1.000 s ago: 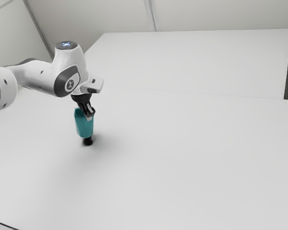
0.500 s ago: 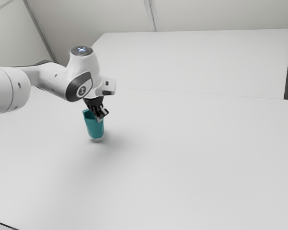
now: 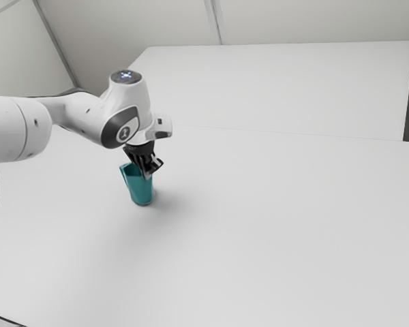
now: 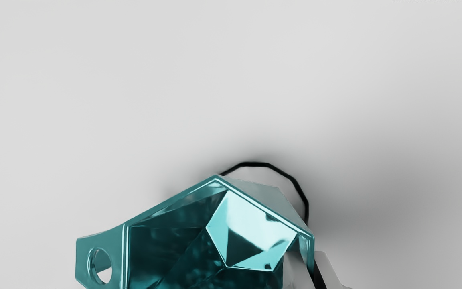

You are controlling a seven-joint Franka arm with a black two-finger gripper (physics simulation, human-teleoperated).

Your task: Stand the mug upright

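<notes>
In the exterior view my gripper is at the rim of the teal mug, pinching one side of its wall. The mug's opening faces up and its body leans slightly, with the base low over the white table; whether it touches cannot be told. Seen from the wrist, the teal mug shows its angular interior and a tab with a round hole. My gripper has one fingertip inside the mug and the other outside, shut on the wall between them.
The white table stretches toward the exterior view's right. A thin dark curved line lies around the mug's base in the wrist view. Pale wall panels stand behind the table.
My hand has carried the mug toward the exterior view's right and slightly lower. The dark patch beneath the mug a second ago is no longer seen there.
</notes>
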